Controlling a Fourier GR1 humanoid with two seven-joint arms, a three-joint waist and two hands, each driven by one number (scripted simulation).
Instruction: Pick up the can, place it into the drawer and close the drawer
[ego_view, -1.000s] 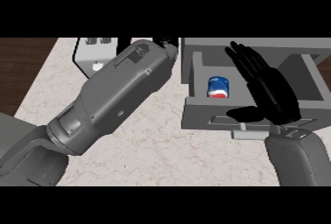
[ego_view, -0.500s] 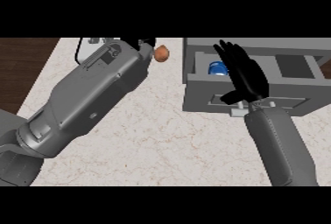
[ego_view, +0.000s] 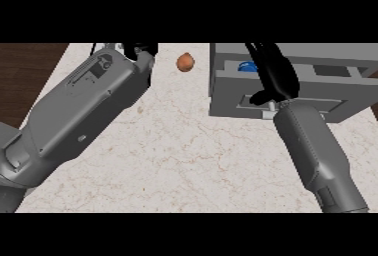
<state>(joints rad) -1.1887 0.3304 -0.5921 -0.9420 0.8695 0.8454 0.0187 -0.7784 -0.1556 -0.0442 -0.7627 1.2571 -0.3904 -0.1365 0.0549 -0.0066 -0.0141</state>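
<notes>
Half the can (blue) shows beside the right hand.

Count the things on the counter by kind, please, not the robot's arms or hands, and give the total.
Can, blue, partly hidden, inside the drawer: 1
Drawer unit, grey: 1
Small brown egg-shaped thing: 1
White-and-black appliance, partly hidden: 1
Total: 4

Pale marbled counter, small brown egg-shaped object, grey drawer unit at right
</notes>
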